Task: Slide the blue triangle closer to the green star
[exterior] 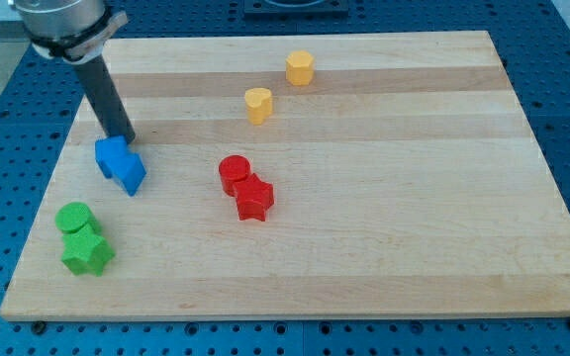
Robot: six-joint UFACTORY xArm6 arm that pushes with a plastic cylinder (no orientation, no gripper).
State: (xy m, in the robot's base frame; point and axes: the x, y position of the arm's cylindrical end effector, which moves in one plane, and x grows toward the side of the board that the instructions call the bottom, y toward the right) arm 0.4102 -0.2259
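Observation:
Two blue blocks sit touching at the view's left. One blue block (pixel 112 154) is upper left, the other (pixel 131 173) is lower right and looks wedge-like; I cannot tell for sure which is the triangle. The green star (pixel 87 253) lies near the board's bottom left corner, below the blue pair, with a green round block (pixel 74 218) touching its top. My tip (pixel 123 138) is at the top edge of the upper blue block, on the side away from the green star. The rod slants up to the view's top left.
A red round block (pixel 234 171) and a red star (pixel 253 199) touch near the board's middle. Two yellow blocks (pixel 257 104) (pixel 300 68) sit toward the top. The wooden board's left edge (pixel 43 213) runs close to the green blocks.

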